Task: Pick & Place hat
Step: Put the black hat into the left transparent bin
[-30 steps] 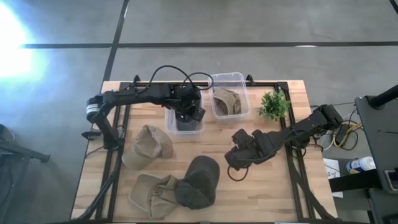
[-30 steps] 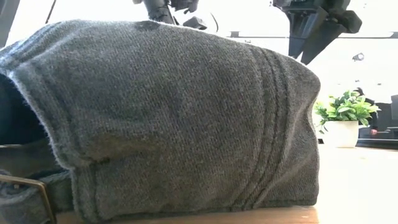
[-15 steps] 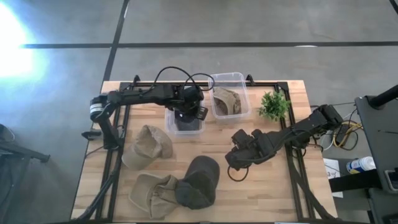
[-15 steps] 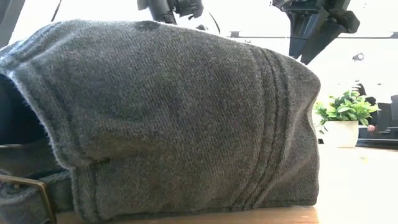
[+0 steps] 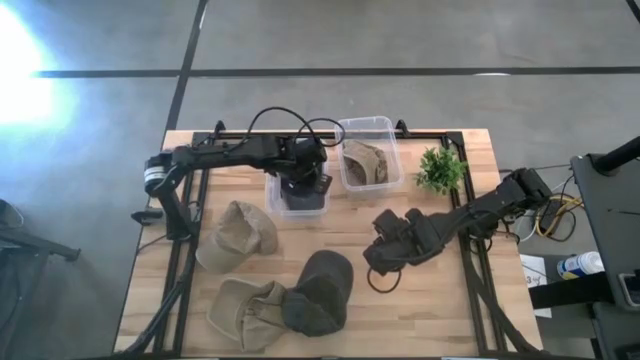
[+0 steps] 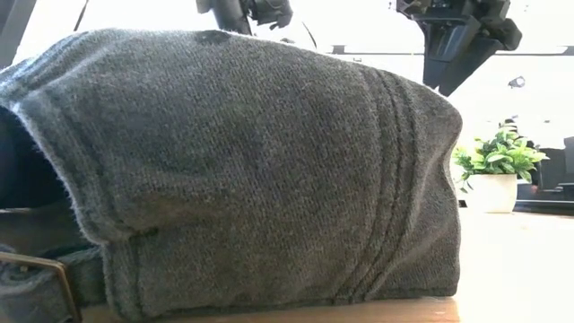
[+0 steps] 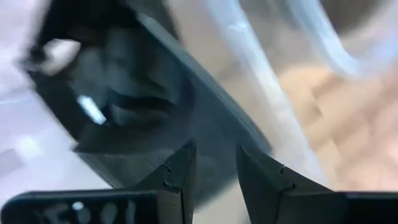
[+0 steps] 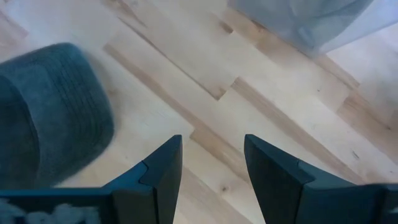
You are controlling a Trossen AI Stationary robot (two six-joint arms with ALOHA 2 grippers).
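Note:
A dark hat [image 5: 298,200] lies in the left clear bin [image 5: 270,200]. My left gripper [image 5: 305,183] hangs just over it, open with a narrow gap; in the left wrist view the left gripper [image 7: 214,165] points at the dark hat [image 7: 124,106] behind the bin wall [image 7: 267,74]. A grey hat [image 5: 325,285] rests on the table near the near edge and fills the low view [image 6: 251,170]. My right gripper [image 5: 378,272] is open, well above bare wood just right of it; in the right wrist view the right gripper [image 8: 211,155] has the grey hat [image 8: 50,106] beside it.
A tan hat [image 5: 365,162] lies in the right clear bin [image 5: 392,130]. Two more tan hats lie on the table's left half [image 5: 240,232] and by the near edge [image 5: 245,310]. A potted plant [image 5: 440,170] stands at the far right. Bare wood shows between bins and grey hat.
My left gripper has barely moved over the left bin; the dark hat stays in it. The hats on the table have not moved.

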